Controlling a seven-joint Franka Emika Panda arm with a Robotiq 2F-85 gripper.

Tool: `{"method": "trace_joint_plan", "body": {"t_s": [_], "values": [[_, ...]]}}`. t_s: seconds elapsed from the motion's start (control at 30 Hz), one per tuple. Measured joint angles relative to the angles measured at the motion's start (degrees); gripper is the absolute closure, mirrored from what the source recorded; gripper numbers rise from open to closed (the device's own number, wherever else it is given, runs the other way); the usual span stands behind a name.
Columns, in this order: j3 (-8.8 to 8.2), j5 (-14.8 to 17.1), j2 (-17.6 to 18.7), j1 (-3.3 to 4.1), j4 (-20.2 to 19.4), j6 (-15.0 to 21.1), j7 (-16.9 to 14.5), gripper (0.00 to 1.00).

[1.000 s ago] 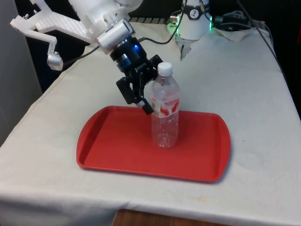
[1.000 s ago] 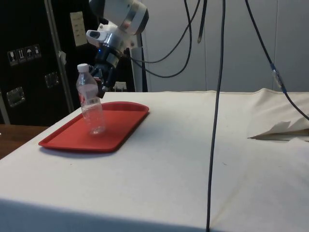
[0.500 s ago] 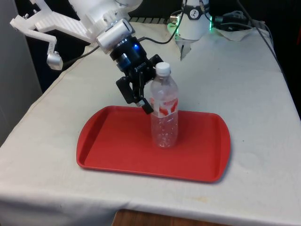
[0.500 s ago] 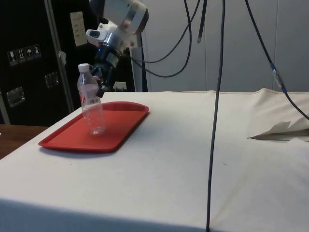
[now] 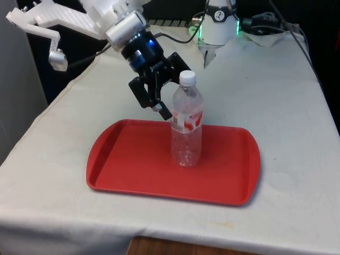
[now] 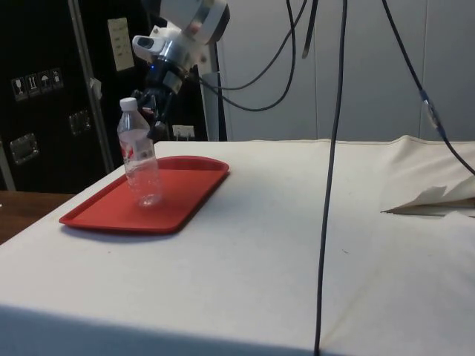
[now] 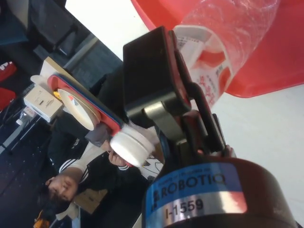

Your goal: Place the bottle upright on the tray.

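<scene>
Clear plastic bottle (image 5: 186,125) with white cap and red label, standing upright near the middle of a red tray (image 5: 122,164) on a white-clothed table (image 5: 287,106). Black gripper (image 5: 169,94) hanging just beside the bottle's shoulder, on the side toward the robot, tilted downward; fingers spread wide with nothing between them, one finger (image 7: 156,80) seen close against the label in the wrist view (touching or merely near, cannot tell). Seemingly empty bottle, so probably very light and easily tipped by a slight knock. Thin walls, likely to buckle under a hard squeeze; smooth plastic, possibly slippery. Best hold judged to be around the labelled upper body or just under the cap, where stiffer. From the side view, bottle (image 6: 139,159) vertical on the tray (image 6: 185,200), gripper (image 6: 154,119) beside its top. Placement apparently done.
</scene>
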Motion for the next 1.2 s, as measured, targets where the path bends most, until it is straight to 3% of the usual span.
{"method": "trace_joint_plan", "body": {"t_s": [0.5, 1.2], "values": [[-0.86, 0.0, -1.95, 0.0, -0.74, -2.06, 0.0, 0.0], [-3.38, -0.11, -4.53, 0.0, -0.92, -6.3, 0.06, 0.0]]}}
